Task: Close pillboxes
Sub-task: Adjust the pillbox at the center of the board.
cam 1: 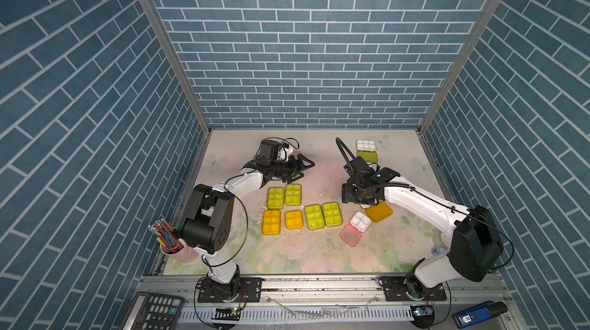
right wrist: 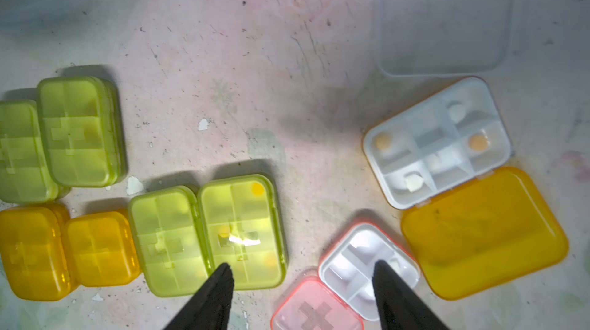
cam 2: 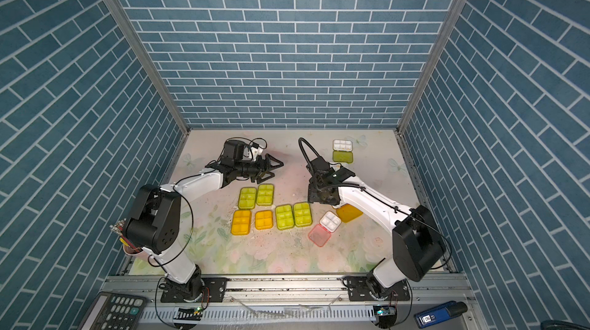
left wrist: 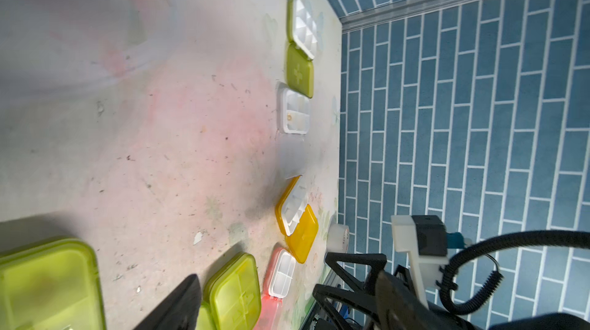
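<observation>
My right gripper (right wrist: 303,295) hangs low with its black fingertips (right wrist: 392,293) apart and nothing between them. One tip is over the nearest closed lime pillbox (right wrist: 242,232), the other over the white tray of the open pink pillbox (right wrist: 367,264), whose pink lid (right wrist: 316,309) lies flat on the table (cam 1: 319,248) beside the tray. I read this as passing the pink one on the way to the open clear and orange-yellow ones. The next move calls for a tip worked under an open lid, a fold over the hinge, then a press until it catches. Room is tight here: the lime box sits just beside one tip, and the open orange-yellow pillbox (right wrist: 437,143) lies near the pink tray on the other side. Further out, the clear pillbox (right wrist: 447,18) lies open past the orange-yellow one. An open lime pillbox (cam 1: 367,156) sits near the back wall (cam 1: 313,89), where there is little room to swing. The six closed pillboxes (cam 1: 314,216) cluster mid-table. My left gripper (cam 1: 303,170), jaws apart and empty, hovers over bare table behind that cluster, well apart from the right.
</observation>
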Available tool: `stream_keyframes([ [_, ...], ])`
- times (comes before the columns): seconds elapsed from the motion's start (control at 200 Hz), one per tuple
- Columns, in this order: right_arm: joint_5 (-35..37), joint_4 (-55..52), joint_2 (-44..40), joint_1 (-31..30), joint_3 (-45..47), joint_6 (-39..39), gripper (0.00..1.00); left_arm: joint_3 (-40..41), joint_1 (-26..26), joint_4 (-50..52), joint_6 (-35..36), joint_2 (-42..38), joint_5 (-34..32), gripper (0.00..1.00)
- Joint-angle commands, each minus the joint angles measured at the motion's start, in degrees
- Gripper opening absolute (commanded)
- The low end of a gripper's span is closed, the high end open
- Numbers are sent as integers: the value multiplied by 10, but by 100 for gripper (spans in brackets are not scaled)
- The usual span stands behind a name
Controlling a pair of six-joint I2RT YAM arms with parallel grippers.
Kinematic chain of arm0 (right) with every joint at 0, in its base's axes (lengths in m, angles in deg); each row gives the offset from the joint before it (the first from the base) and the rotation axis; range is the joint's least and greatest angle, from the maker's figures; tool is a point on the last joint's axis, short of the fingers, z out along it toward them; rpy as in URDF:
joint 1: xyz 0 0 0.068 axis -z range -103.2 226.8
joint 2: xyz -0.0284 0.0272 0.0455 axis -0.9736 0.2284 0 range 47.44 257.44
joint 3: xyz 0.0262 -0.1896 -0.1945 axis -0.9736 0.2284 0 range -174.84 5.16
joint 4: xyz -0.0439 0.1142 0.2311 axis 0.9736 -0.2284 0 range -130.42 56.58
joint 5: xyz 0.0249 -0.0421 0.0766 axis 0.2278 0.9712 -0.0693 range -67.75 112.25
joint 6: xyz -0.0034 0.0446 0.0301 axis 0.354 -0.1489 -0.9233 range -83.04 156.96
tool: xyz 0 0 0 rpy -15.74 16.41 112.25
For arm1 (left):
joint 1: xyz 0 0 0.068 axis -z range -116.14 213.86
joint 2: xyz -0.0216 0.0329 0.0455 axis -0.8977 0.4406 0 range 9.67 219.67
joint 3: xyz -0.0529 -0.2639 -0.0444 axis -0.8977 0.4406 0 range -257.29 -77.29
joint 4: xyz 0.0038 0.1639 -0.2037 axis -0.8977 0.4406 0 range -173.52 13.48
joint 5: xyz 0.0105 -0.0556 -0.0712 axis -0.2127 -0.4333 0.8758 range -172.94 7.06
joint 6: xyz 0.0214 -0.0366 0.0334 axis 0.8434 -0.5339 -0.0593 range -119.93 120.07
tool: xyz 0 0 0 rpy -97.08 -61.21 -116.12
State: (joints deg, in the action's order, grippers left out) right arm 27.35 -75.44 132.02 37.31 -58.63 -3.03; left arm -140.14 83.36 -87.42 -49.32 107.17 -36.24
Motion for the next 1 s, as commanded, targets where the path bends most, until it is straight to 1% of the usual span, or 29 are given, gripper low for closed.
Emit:
stream_keyframes([
  [0.0,32,-6,-43,22,27,18,72,-1,12,-24,56,-56,-46,87],
  [0.115,53,0,-75,42,42,37,77,-33,46,-15,109,-96,-106,89],
  [0.18,72,8,-86,47,43,52,84,-58,70,-2,137,-105,-167,89],
  [0.225,93,11,-91,48,42,57,90,-64,83,-13,147,-107,-205,86],
  [0.26,111,14,-95,48,42,58,98,-61,89,-30,144,-105,-231,83],
  [0.31,138,25,-102,48,48,58,99,-49,89,-66,140,-99,-248,82],
  [0.38,175,34,-108,50,55,51,99,-23,89,-106,150,-95,-273,82],
  [0.465,207,51,-119,51,66,52,98,20,89,-155,155,-99,-270,82],
  [0.57,213,94,-129,55,93,73,86,56,85,-192,142,-104,-240,82],
  [0.6,217,108,-129,55,101,76,82,62,85,-197,150,-104,-230,82],
  [0.64,220,121,-129,56,108,83,77,63,86,-185,166,-104,-223,83],
  [0.685,216,128,-126,57,110,93,72,58,88,-159,180,-104,-235,84],
  [0.75,208,118,-113,60,96,104,69,40,89,-114,184,-96,-240,87],
  [0.81,194,94,-97,64,75,104,69,16,88,-66,183,-86,-238,91],
  [0.89,158,65,-73,75,47,113,70,-1,87,-33,185,-71,-231,96],
  [0.925,147,59,-64,80,40,117,71,-6,87,-23,185,-66,-231,99],
  [0.995,130,52,-49,89,33,117,73,-10,87,-12,193,-65,-237,100],
])
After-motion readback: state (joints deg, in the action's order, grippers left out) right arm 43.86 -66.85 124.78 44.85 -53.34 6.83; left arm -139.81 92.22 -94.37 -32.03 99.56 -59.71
